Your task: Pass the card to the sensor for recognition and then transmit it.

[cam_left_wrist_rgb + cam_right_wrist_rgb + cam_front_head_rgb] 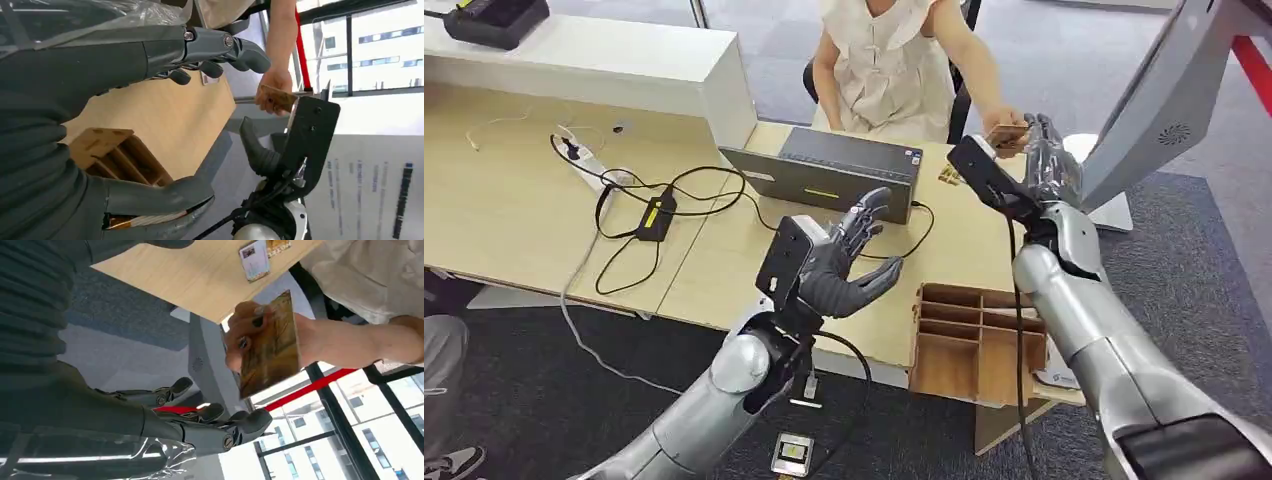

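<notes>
A person's hand [1002, 120] holds a brown-gold card [1008, 134] over the desk's far right corner. My right hand [1048, 160] is raised beside it, fingers straight. In the right wrist view the card [272, 347] stays pinched in the person's fingers, and my fingers [200, 425] lie apart from it with nothing between them. The left wrist view also catches the card [278, 97], just past my right wrist. My left hand [849, 262] hovers open over the desk's front edge, fingers spread, in front of a grey box device [849, 172].
A wooden divided organiser [974, 345] sits at the desk's front right corner. Loose cards [949, 176] lie near the box device. A white slanted screen [1164, 100] stands at the right. A power strip and black cables [624, 190] cover the left desk. The person sits behind the desk.
</notes>
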You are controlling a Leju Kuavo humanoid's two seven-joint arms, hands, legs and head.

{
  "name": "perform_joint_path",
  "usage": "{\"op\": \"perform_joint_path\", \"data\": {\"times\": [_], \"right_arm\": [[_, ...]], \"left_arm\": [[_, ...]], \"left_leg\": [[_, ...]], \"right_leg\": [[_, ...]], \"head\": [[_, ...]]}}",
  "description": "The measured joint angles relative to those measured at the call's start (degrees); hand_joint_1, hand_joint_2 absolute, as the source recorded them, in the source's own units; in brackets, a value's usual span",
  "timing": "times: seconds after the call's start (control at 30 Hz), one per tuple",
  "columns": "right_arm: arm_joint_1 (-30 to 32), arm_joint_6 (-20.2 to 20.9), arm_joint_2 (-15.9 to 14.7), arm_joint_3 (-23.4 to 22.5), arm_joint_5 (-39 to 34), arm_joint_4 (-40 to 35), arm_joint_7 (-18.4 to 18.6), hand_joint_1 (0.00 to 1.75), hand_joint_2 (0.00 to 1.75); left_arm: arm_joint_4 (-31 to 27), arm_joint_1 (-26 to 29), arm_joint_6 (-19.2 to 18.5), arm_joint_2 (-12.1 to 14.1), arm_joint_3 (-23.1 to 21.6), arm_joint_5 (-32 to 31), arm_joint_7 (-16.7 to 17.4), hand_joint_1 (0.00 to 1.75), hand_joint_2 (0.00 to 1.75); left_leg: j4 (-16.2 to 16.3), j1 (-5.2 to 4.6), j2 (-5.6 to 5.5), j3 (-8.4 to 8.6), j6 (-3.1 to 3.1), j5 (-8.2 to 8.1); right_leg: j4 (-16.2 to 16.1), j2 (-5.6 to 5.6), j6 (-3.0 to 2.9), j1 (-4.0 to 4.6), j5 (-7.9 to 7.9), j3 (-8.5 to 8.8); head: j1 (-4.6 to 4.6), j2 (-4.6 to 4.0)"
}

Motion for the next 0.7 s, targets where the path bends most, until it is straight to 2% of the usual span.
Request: {"op": "perform_joint_path", "data": {"times": [0.23,0.4,0.53,0.7], "right_arm": [[-2.35,-4.85,0.26,-0.88,-8.13,-0.11,-8.09,0.0,1.75],[-2.81,-5.46,0.22,-2.8,-20.38,-3.22,-14.82,0.0,1.75],[-0.01,-4.39,-0.92,-4.53,-30.48,-8.82,-14.79,0.0,1.75],[8.5,-2.97,-3.96,-8.42,-52.75,-20.62,-13.0,0.0,1.75]], "left_arm": [[-0.02,0.23,2.29,0.04,-0.07,-0.63,0.0,0.0,1.75],[-0.18,0.93,4.22,0.35,0.02,-1.92,0.0,0.0,1.75],[-1.2,2.09,5.84,0.87,0.42,-3.37,0.28,0.0,1.75],[-3.45,4.41,7.85,2.1,1.55,-5.14,1.36,0.0,1.75]], "left_leg": [[0.0,0.0,0.0,0.0,0.0,0.0],[0.0,0.0,0.0,0.02,0.0,0.0],[0.01,0.0,0.0,0.06,0.0,0.0],[0.01,0.0,-0.02,0.06,0.0,-0.01]], "right_leg": [[0.0,0.0,0.0,0.0,0.0,0.01],[0.0,0.0,0.0,0.0,0.0,0.01],[-0.01,0.0,0.0,0.02,0.0,0.03],[-0.02,-0.01,0.0,0.01,0.0,0.05]], "head": [[0.0,0.0],[0.0,0.0],[0.0,0.0],[-0.02,0.0]]}}
